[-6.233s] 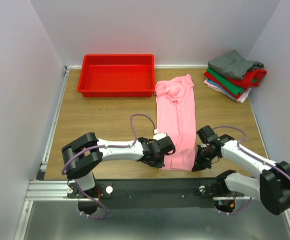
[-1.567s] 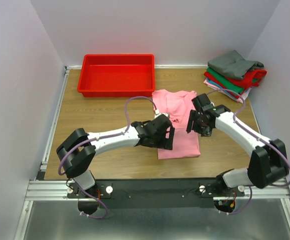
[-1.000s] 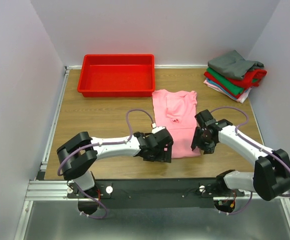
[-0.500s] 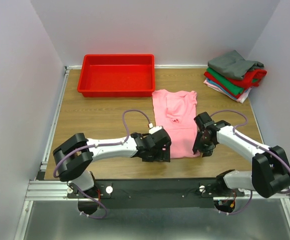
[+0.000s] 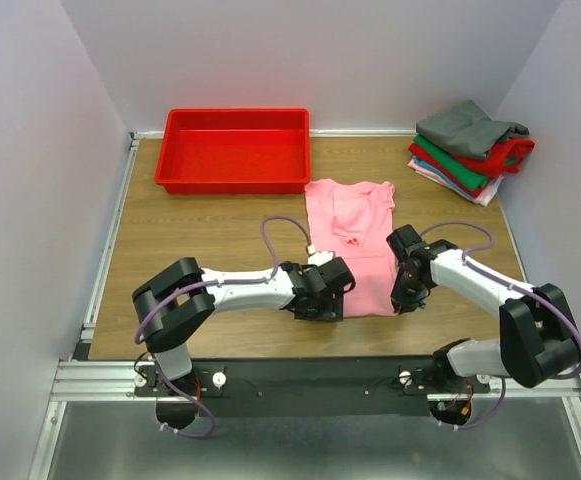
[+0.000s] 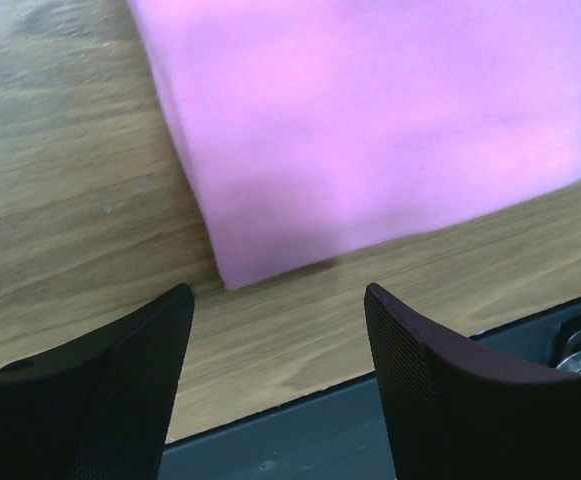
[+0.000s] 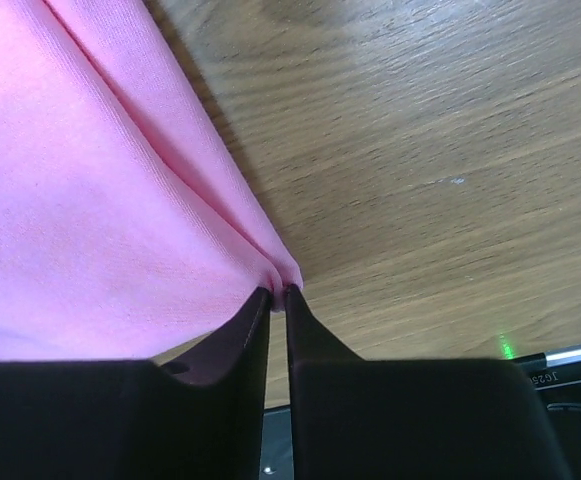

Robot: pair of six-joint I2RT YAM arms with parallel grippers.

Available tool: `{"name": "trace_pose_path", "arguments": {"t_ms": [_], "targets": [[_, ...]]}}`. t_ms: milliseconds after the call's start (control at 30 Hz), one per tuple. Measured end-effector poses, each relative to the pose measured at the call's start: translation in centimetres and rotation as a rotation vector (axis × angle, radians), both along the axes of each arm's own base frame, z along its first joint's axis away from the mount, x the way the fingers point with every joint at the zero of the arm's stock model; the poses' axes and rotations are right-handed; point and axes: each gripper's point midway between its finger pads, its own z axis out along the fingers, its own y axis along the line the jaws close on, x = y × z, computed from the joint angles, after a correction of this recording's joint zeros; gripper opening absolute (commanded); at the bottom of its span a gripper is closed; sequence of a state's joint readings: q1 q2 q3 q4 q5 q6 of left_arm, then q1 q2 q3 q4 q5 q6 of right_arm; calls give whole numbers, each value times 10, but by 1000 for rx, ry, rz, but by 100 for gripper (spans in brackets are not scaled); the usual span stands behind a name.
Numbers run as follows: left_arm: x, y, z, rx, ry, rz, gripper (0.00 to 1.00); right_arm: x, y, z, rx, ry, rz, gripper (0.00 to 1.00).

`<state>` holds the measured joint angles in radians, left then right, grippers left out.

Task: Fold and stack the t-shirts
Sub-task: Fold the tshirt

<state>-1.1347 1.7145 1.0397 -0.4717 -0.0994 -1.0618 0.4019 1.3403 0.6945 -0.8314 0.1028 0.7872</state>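
top view: a wooden counter (image 5: 200,240) stood boxed in by pale walls (image 5: 30,150) on three sides. a red tray (image 5: 235,113) sat at the far left, its floor fully in sight. a stack of folded t-shirts (image 5: 470,150) lay in the far right corner. the pink t-shirt (image 5: 355,230) lay folded mid-counter, its near edge close to the counter's front edge. the left gripper (image 5: 328,300) and the right gripper (image 5: 406,300) sat at its near corners.

left wrist view: the left gripper (image 6: 278,295) gaped wide, holding nothing, the pink t-shirt (image 6: 370,120) corner just ahead.

right wrist view: the right gripper (image 7: 275,295) was nearly closed, pinching the pink t-shirt (image 7: 70,200) corner.
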Motion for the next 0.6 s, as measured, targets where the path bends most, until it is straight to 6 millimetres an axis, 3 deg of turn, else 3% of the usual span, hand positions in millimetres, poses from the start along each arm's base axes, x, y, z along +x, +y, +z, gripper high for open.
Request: {"name": "trace_pose_path", "arguments": {"t_ms": [300,367,467,567,600], "targets": [[6,-1,-4,24,-19,10,59,0,0,1,2,-5,1,13],[6,-1,-4,25,-20,10,52,1,0,1,3,-7,1,11],[9,-3,-6,26,-30,2,36,1,0,1,3,-8,2,7],[11,-7,-8,24,-37,-6,0,1,0,2,4,-11,3,2],[12,-8,-9,24,-45,-13,0,1,0,2,5,-13,3,2]]}}
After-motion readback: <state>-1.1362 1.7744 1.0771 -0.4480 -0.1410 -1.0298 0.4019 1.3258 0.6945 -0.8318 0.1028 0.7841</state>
